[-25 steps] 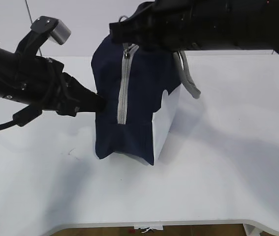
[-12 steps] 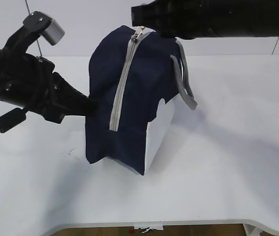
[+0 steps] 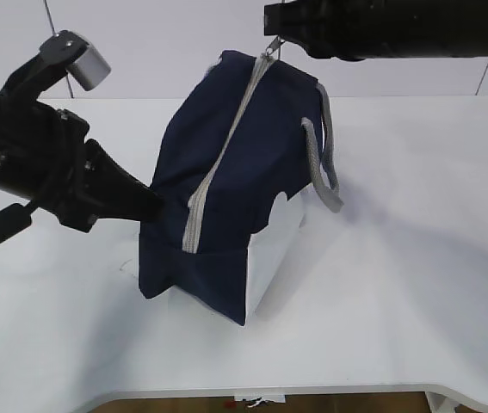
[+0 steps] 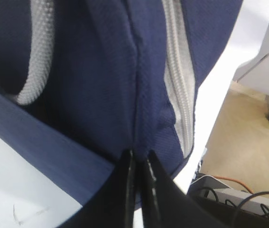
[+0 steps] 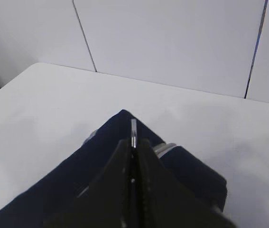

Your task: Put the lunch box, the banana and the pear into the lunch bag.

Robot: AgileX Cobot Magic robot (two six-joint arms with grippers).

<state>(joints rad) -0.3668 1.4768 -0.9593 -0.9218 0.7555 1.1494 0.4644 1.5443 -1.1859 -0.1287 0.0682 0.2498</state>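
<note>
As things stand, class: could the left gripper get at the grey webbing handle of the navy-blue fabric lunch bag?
Probably not yet. The left gripper is shut on a fold of the navy-blue fabric lunch bag, and the grey webbing handle hangs on the bag's opposite side, so the bag's body lies between them.

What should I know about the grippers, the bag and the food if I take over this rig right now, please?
Left gripper: shut, pinching the lunch bag's navy fabric at its side.
Right gripper: shut on the zipper pull at the bag's top end.
Bag: tilted on the table, zipper closed along its visible length.
Lunch box, banana and pear: not visible; whether they are inside cannot be told.
Left: confirm contents.
</note>
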